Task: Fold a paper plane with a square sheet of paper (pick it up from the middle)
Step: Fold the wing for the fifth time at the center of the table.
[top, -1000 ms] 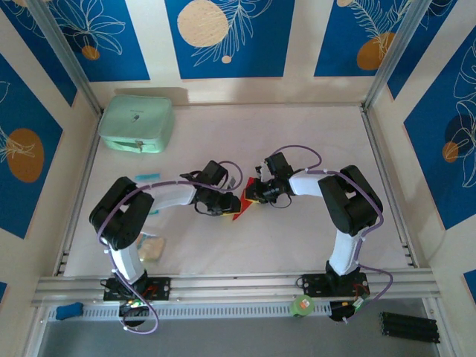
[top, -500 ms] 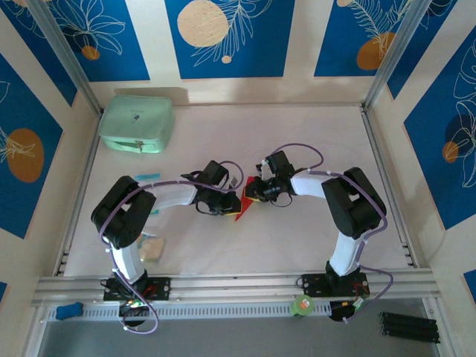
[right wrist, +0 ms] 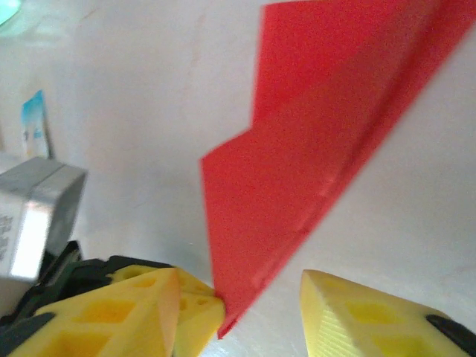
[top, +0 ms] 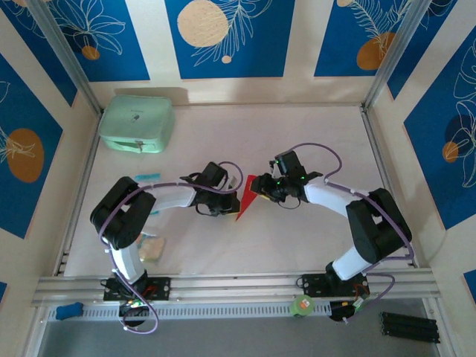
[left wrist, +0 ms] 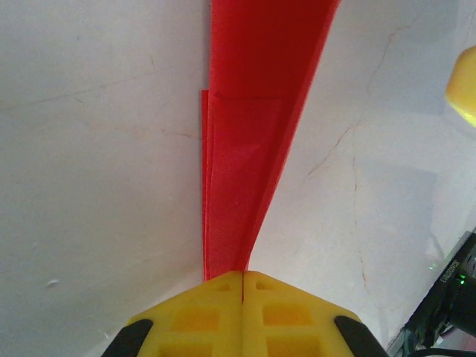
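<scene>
Top external view: the paper plane [top: 245, 196], a narrow red dart, lies at the middle of the counter [top: 312, 134], between the two arms, sharp tip toward the near edge. The left tool [left wrist: 243, 277] is clamped shut on it, its yellow fingers pressed together with the creased red folds running out from between them. The right tool [right wrist: 256, 316] stands partly spread, a corner of the plane reaching between its fingers. A mint-green case [top: 136, 124] sits well apart at the far left corner.

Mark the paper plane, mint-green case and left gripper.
paper plane [top: 245, 197], top view, mid-body.
mint-green case [top: 137, 124], top view, lid centre.
left gripper [left wrist: 243, 274], left wrist view, seam between shut fingertips.
</scene>
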You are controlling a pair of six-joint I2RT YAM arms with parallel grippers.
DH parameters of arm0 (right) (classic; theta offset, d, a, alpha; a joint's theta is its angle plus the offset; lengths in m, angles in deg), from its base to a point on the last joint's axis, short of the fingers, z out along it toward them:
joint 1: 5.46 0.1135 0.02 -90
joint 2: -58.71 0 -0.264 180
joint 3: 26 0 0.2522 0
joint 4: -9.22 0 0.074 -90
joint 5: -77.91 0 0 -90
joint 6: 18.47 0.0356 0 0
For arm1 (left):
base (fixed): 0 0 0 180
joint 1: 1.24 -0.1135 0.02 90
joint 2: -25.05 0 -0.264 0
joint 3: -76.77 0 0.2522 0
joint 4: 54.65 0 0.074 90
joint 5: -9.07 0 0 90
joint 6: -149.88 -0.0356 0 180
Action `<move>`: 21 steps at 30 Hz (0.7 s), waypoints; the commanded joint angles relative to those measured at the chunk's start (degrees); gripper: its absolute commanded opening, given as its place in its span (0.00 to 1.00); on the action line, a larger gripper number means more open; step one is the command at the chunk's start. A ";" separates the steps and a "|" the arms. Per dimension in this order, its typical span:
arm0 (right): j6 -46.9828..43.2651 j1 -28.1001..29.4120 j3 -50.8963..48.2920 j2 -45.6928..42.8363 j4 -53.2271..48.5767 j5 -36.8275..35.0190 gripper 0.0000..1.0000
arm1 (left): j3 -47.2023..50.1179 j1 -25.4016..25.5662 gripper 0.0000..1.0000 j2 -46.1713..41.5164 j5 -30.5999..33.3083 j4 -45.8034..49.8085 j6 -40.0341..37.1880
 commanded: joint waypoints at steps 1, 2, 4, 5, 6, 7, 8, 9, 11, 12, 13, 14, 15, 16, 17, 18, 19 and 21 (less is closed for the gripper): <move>3.09 0.27 0.43 0.01 -5.53 -4.35 0.52 | 0.73 0.50 0.01 -1.48 0.33 -1.59 -1.86; 2.78 0.61 1.52 0.70 -6.64 -4.85 0.53 | 0.73 0.55 0.01 -1.20 0.10 -1.96 -1.87; 2.52 1.20 3.07 2.18 -8.17 -5.31 0.54 | 0.73 0.71 0.01 -0.83 -0.36 -2.41 -1.78; 2.24 1.42 3.58 2.89 -8.07 -5.00 0.55 | 0.73 0.72 0.01 -0.74 -0.51 -2.62 -1.77; 1.99 1.63 4.10 3.59 -7.84 -4.51 0.55 | 0.73 0.76 0.01 -0.61 -0.57 -2.62 -1.79; 1.71 1.86 4.69 4.21 -7.78 -4.18 0.56 | 0.69 0.77 0.01 -0.48 -0.59 -2.50 -1.77; 1.35 2.03 5.55 5.03 -8.08 -4.01 0.57 | 0.57 0.79 0.01 -0.26 -0.74 -2.21 -1.76; 0.95 2.24 6.37 5.84 -8.57 -4.03 0.57 | 0.39 0.74 0.01 -0.07 -0.88 -2.00 -1.71; 0.21 2.51 7.71 7.37 -9.24 -4.35 0.58 | 0.34 0.89 0.01 0.33 -0.97 -1.74 -1.44; -0.05 2.57 8.31 8.04 -9.89 -4.72 0.58 | 0.29 0.88 0.01 0.55 -1.09 -1.64 -1.32; -0.27 2.61 8.80 8.57 -10.32 -4.85 0.57 | 0.21 0.85 0.01 0.75 -1.05 -1.43 -1.26; -0.43 2.61 9.12 9.04 -10.64 -5.06 0.55 | 0.12 0.91 0.01 0.88 -1.04 -1.11 -1.20; -0.60 2.61 9.27 9.47 -10.77 -5.16 0.54 | 0.03 0.88 0.01 1.14 -1.05 -0.95 -1.27; -0.76 2.61 9.49 9.93 -10.86 -5.11 0.53 | 0.03 0.95 0.01 1.32 -1.13 -0.90 -1.17; -0.96 2.62 9.83 10.41 -11.08 -5.11 0.52 | -0.06 0.98 0.01 1.61 -1.14 -0.83 -1.03; -1.05 2.67 10.12 10.93 -11.49 -5.00 0.50 | -0.10 0.91 0.01 1.85 -1.21 -0.76 -0.99; -1.22 2.57 10.29 11.32 -11.77 -4.97 0.49 | -0.19 0.97 0.02 2.05 -1.25 -0.65 -0.90; -1.40 2.70 10.67 12.36 -12.41 -5.00 0.45 | -0.17 0.92 0.02 2.39 -1.32 -0.60 -0.72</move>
